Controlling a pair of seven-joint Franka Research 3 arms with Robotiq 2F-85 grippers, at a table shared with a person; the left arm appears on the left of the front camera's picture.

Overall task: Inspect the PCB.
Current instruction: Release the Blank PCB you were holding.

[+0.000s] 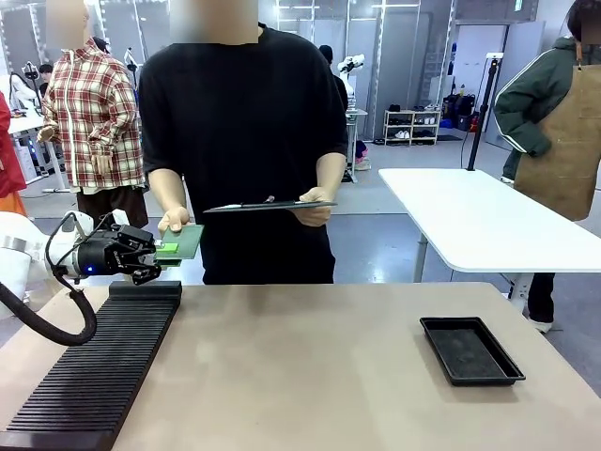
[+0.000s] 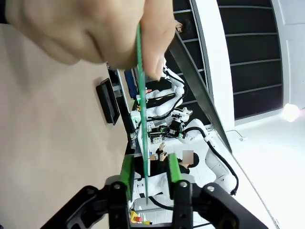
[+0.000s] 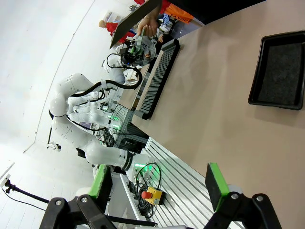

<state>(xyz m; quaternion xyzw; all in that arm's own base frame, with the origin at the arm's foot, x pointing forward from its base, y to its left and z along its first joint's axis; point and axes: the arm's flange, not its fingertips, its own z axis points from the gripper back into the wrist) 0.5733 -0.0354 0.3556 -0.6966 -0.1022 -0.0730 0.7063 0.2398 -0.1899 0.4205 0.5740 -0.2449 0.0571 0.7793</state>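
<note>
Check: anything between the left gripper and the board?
Nothing visible. The board sits edge-on between the open pads of the left gripper, with a gap on both sides. A person's hand pinches its far end.

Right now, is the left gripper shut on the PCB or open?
Open: in the wrist view the left gripper has its green pads clear on either side of the PCB, which the person's hand pinches.

Beige flat tabletop (image 1: 310,376). Long black ribbed rectangular rack (image 1: 94,366) on L side, running front to back. Shallow black rectangular plastic tray (image 1: 470,349) on R, well apart from rack. Thin dark flat clipboard (image 1: 268,205) approx level, beyond far edge. White rounded table (image 1: 470,221) in bkgd, R.
</note>
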